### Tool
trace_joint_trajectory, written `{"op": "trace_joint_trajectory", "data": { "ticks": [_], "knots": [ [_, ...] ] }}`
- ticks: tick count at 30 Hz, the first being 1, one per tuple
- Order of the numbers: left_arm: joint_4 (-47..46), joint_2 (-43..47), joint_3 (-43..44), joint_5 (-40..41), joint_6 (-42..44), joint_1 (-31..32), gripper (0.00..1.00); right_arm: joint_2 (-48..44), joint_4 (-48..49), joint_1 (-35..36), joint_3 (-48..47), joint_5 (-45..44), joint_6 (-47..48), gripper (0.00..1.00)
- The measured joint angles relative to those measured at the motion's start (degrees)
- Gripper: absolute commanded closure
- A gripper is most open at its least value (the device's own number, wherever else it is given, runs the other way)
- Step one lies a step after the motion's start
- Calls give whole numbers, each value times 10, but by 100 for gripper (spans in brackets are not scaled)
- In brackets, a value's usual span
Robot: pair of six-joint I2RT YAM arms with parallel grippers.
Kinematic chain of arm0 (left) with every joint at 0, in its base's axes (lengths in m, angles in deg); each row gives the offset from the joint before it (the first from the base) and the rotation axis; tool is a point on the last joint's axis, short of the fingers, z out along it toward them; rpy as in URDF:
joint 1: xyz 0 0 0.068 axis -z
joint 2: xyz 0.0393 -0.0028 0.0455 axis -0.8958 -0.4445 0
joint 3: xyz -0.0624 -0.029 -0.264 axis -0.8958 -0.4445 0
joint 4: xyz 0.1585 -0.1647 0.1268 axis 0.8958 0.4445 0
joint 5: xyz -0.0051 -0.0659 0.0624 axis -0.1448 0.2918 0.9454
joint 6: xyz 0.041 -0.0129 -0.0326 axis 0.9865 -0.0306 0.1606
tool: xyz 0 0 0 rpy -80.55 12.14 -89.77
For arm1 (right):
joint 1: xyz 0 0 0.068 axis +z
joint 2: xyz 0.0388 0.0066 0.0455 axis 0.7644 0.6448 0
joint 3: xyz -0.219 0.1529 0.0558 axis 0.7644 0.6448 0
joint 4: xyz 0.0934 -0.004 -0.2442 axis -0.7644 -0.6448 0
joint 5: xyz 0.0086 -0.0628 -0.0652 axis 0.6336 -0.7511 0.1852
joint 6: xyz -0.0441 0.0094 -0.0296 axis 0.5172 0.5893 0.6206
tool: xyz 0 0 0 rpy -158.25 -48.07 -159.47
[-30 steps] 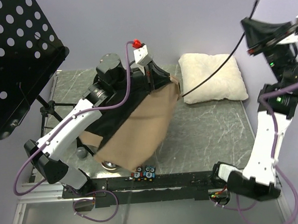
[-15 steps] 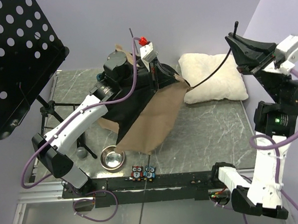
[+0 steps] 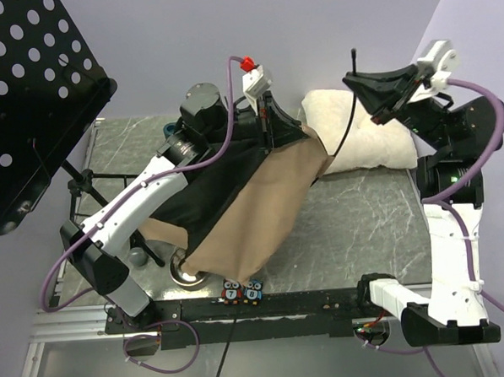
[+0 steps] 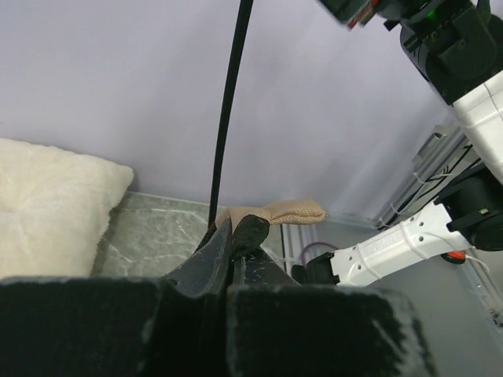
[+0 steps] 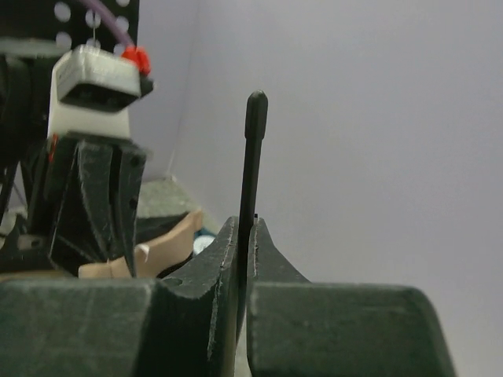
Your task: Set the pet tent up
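Note:
The pet tent [image 3: 253,209] is a tan and black fabric heap hanging from my left gripper down to the table. My left gripper [image 3: 276,124] is shut on the tent's upper corner, above the table's back middle; in the left wrist view [image 4: 240,232] tan fabric [image 4: 287,210] pokes out past the tips. A thin black pole [image 3: 344,133] curves from that corner up to my right gripper [image 3: 363,85], which is shut on it near its tip. The pole's end [image 5: 256,106] stands above the right fingers [image 5: 228,251]. The same pole [image 4: 229,102] rises in the left wrist view.
A white fluffy cushion [image 3: 376,140] lies at the back right, under the pole. A metal bowl [image 3: 187,276] peeks out under the tent's front edge. A black perforated stand [image 3: 27,99] looms at the left. Two small owl figures [image 3: 242,292] sit on the front rail.
My right gripper has swung left and down with the pole, bending it more upright. My left gripper shifted slightly right; the tent fabric dropped forward over the bowl.

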Motion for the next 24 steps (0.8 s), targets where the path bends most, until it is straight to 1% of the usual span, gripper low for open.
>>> {"op": "trace_joint_trajectory", "data": {
  "ticks": [6,12,19,24],
  "knots": [
    [-3,-6,2,5,-37,3,99,-15,-93,21,34,11,88,100],
    [-5,-7,3,6,-68,-1,99,-45,-152,43,66,28,162,100],
    [-25,-16,4,17,-111,-25,99,-49,-247,57,70,53,263,100],
    [-36,-22,7,20,-133,-36,99,-44,-300,59,71,61,309,100]
  ]
}}
